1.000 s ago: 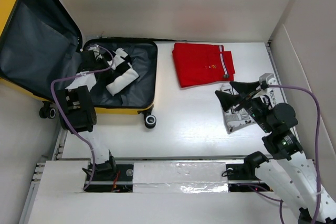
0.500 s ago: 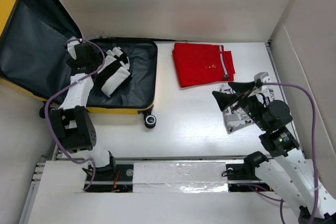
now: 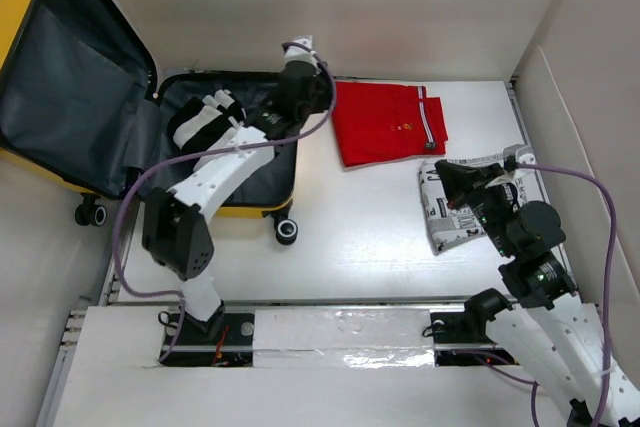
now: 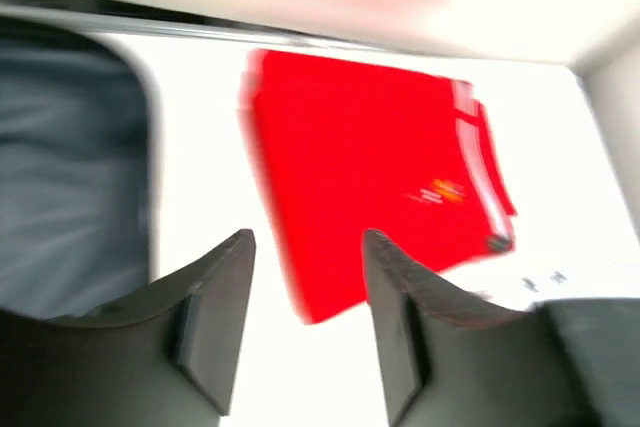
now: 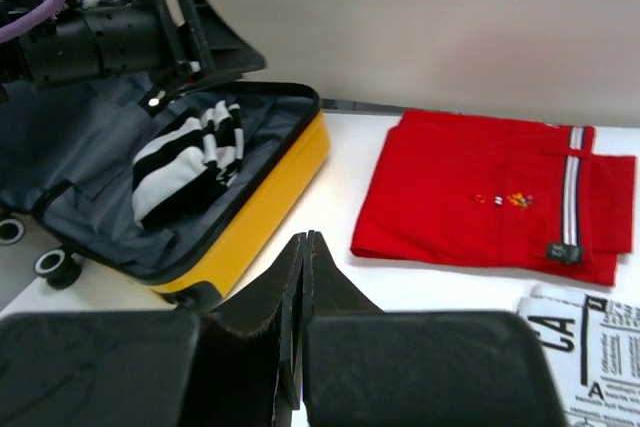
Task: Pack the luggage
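I have the luggage [image 3: 70, 77] lying open at the left end of the table [image 3: 350, 247], its lid leaning up against the left wall. A black-and-white striped garment [image 3: 205, 122] lies in the grey-lined base. My left gripper [image 4: 307, 247] hangs over the case's right rim with its fingers spread and nothing between them. It looks straight onto the folded red garment [image 3: 385, 122], which lies flat just beside the case. I take that garment to be the next piece to go in. To do it well, I want to come down on the edge of the fold nearest the case and get the lower finger under every layer before pinching, so the stack comes up as one and does not fan open. Then I would lift high enough to clear the case's rim and lay it on the bare lining to the right of the striped piece rather than on top of it. My right gripper [image 5: 303, 247] is pressed together on nothing, above the newsprint-patterned cloth [image 3: 445, 227] at the right. I would keep that arm back so the two do not cross over the red garment.
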Motion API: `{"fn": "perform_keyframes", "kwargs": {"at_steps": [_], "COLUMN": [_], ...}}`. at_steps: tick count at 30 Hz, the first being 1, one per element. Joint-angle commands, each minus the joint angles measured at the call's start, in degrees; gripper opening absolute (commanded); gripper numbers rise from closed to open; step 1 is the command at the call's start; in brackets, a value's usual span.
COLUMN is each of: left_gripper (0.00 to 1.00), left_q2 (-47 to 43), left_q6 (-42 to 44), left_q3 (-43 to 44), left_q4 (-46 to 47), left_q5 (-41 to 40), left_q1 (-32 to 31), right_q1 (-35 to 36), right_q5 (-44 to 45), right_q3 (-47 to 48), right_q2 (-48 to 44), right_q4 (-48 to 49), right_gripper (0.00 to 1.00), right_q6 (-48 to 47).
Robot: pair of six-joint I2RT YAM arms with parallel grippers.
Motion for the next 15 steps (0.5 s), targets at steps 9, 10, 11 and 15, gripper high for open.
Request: {"fn": "perform_keyframes", "kwargs": {"at_steps": [9,10,11,15], "left_gripper": [0.13,0.19,0.28,0.66], "left_q2": [27.8,31.4,32.9,37.8], "left_q6": [-6.9,-7.3,-7.7,-8.4], "left_q3": [21.2,23.1,26.3,29.2], "left_q4": [3.4,2.7,0.9,-1.5], "left_q5": [5.9,4.7,1.4,-4.6], "left_q1": [-3.8,-3.8,-4.3,-4.3], "right_q1": [0.2,0.2,0.2,0.2], "right_q5": [4.1,3.8,3.6,2.7], "right_q3": [-0.1,0.0,-0.1,-0.1], "right_q2": [0.5,0.6,0.6,1.0], "right_q4": [-1.4,-1.5,-1.4,-1.2], "right_gripper": [0.48,0.54,0.64,0.76], "right_q6": [-0.3,-0.4,-0.7,-1.0]}}
